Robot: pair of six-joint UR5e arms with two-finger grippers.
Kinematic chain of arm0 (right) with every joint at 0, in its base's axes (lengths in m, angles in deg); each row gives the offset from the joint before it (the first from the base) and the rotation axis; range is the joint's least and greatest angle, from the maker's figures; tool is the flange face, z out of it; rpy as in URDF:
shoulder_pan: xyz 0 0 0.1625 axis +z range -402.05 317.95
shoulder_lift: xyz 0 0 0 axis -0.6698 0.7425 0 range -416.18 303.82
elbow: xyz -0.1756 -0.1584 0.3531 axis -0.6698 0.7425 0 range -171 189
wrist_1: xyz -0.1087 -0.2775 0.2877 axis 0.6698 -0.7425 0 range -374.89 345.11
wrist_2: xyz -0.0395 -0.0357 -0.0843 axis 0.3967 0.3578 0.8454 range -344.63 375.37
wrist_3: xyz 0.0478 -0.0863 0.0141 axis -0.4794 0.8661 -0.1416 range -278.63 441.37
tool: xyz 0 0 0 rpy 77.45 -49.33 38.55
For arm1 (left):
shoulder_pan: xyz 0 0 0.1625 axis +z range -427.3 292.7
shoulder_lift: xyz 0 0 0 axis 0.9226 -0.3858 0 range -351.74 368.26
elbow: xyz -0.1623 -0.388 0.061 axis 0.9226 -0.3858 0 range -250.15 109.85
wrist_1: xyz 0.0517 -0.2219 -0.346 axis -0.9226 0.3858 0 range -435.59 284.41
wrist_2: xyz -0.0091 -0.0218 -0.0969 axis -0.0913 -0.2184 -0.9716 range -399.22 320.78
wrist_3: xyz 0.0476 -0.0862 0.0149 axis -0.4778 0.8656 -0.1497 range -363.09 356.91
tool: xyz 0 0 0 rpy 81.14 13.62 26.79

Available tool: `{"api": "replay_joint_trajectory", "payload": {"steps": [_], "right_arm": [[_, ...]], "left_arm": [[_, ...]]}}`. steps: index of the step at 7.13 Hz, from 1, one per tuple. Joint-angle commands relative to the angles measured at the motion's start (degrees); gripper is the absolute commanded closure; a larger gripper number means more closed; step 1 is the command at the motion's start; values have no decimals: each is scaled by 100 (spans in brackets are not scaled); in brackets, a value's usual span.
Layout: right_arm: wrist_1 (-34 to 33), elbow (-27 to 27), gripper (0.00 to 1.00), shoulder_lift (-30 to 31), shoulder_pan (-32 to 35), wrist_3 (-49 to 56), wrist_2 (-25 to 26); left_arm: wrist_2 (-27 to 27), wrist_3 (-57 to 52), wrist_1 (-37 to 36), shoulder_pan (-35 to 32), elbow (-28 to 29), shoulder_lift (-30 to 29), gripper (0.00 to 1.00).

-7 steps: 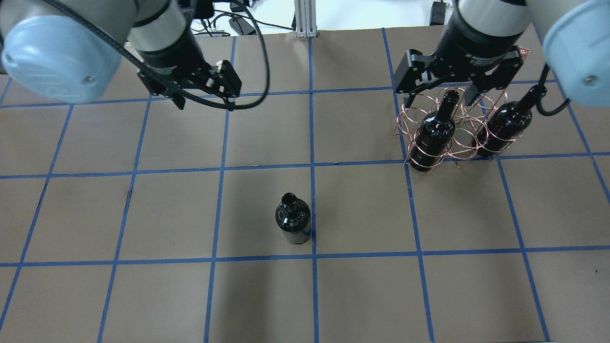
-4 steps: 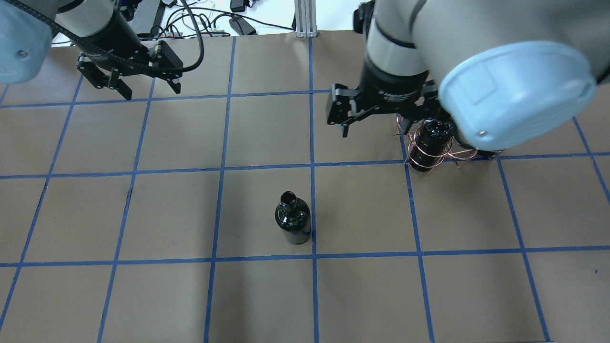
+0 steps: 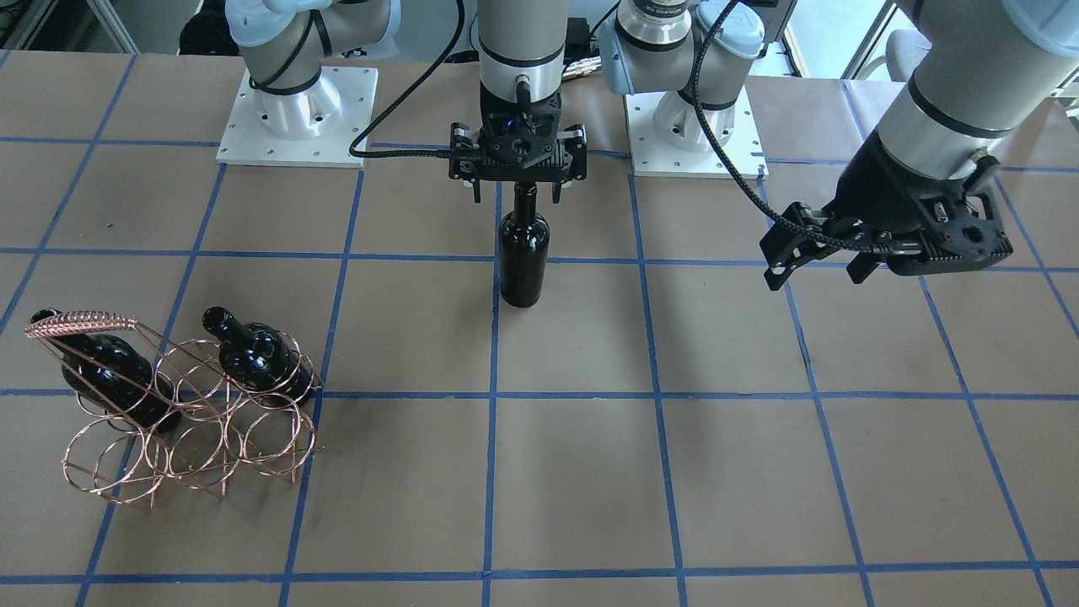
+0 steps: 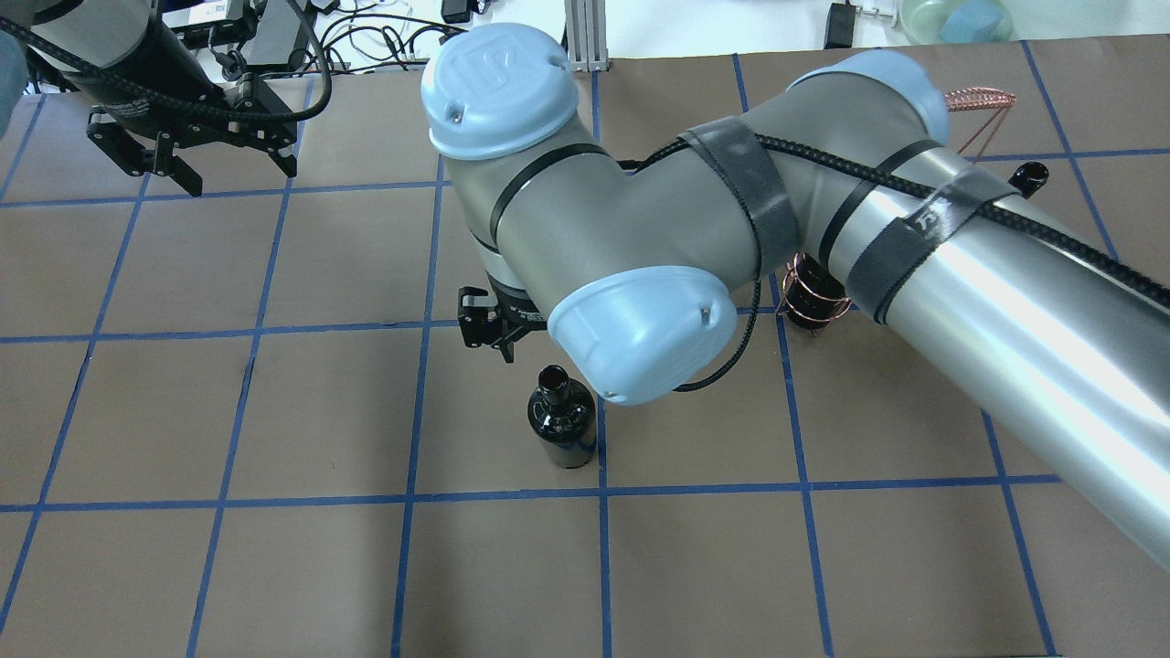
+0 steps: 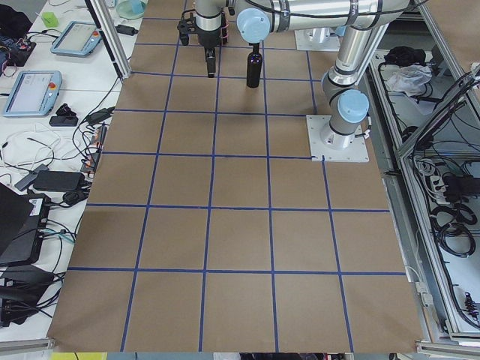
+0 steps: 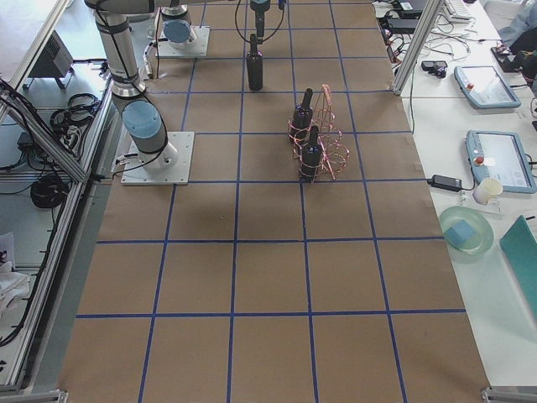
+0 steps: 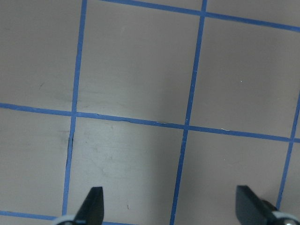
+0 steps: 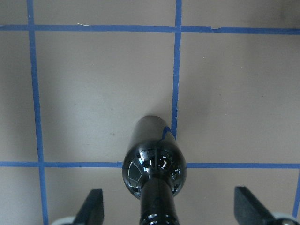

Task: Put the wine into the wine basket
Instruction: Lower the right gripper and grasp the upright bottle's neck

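Right hand (image 3: pixel 516 196), fingers spread, brackets the neck of the upright glossy black glass wine bottle (image 3: pixel 523 253) on the table (image 3: pixel 674 472), well apart from the rose-gold wire basket (image 3: pixel 84 322) (two bottles (image 3: pixel 253 354) in). Closing off-centre could tip it.

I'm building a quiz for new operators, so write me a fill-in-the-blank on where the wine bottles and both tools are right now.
The wine basket holds ___ bottles.
The third bottle stands ___ on the table.
The right tool is ___, not shut, above that bottle's neck.
The left tool grips ___.
Missing words: two; upright; open; nothing.
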Motion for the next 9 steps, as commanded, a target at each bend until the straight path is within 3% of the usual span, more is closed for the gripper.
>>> {"api": "replay_joint_trajectory", "payload": {"steps": [1, 3, 4, 7, 8, 9], "right_arm": [[-368, -404, 3, 3, 27, -2, -3], [-360, -441, 3, 4, 62, -2, -81], [-369, -441, 9, -22, 53, -11, -360], [-351, -441, 23, 3, 53, 50, -372], [-351, -441, 32, -5, 53, 50, -355], [-334, -450, 47, 4, 53, 59, -354]], "left_arm": [[29, 10, 141, -14, -30, 91, 0], [29, 10, 239, -14, -30, 197, 0], [12, 10, 239, -14, -38, 119, 0], [-23, 19, 370, -31, -39, 328, 0], [11, 10, 406, -23, -39, 407, 0], [38, -25, 406, 21, -39, 408, 0]]}}
